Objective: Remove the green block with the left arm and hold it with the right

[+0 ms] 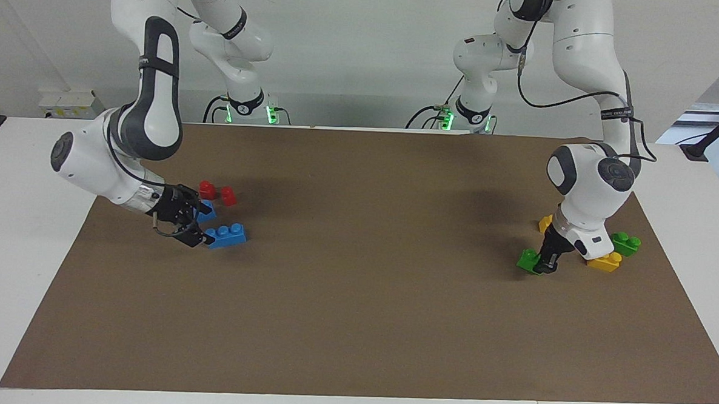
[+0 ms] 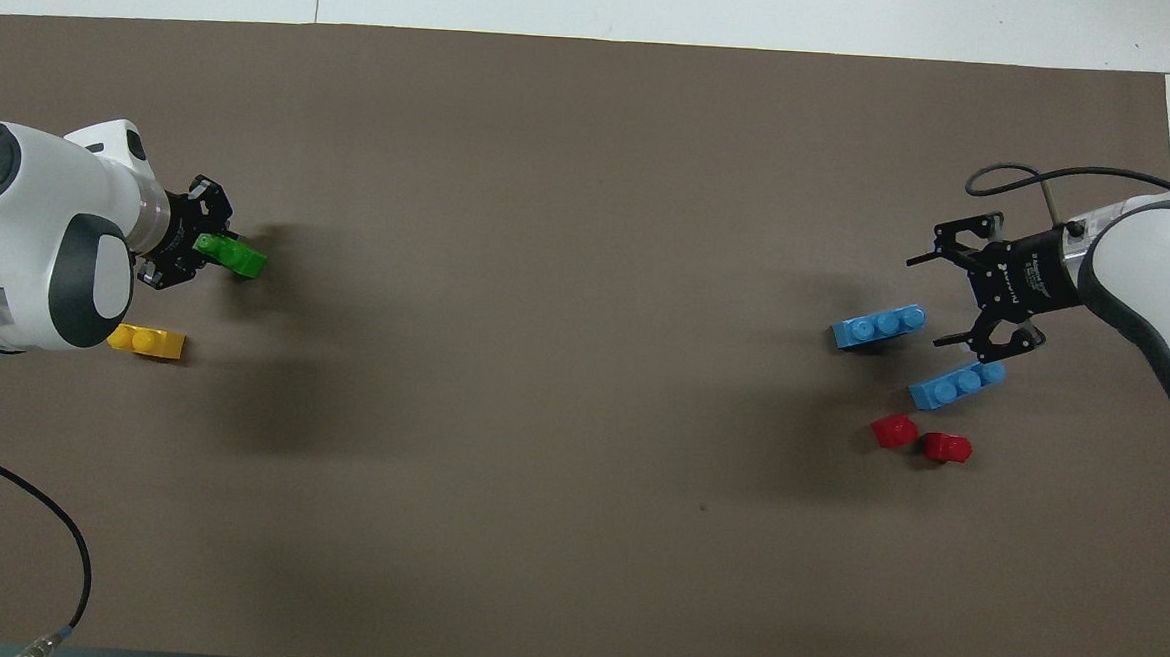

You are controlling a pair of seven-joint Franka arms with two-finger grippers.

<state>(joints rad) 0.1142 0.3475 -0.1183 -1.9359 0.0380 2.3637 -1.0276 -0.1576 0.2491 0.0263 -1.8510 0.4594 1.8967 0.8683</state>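
shiny plastic on matt paper, basically

Arms (image 1: pixel 149 83) are glossy white; bricks (image 2: pixel 877 327) smooth plastic; brown mat (image 2: pixel 568 268) looks matt, papery.

**A:** Brick count, by colour?

**B:** Blue, 2: first blue brick (image 1: pixel 229 234), second blue brick (image 1: pixel 208 210). Red, 2: first red brick (image 1: pixel 208 189), second red brick (image 1: pixel 228 196). All four are near the mat edge at the right arm's end.

**A:** And at the left arm's edge?

**B:** Green, 2: green block (image 1: pixel 530 260), second green brick (image 1: pixel 626 243). Yellow, 2: first yellow brick (image 1: pixel 604 262), second yellow brick (image 1: pixel 545 223), which is mostly hidden.

**A:** Totals?

**B:** 8 bricks in four colours, two of each. Arms, 2: left arm (image 1: pixel 584 193), right arm (image 1: pixel 125 149). Brown mat (image 1: pixel 354 323), 1.
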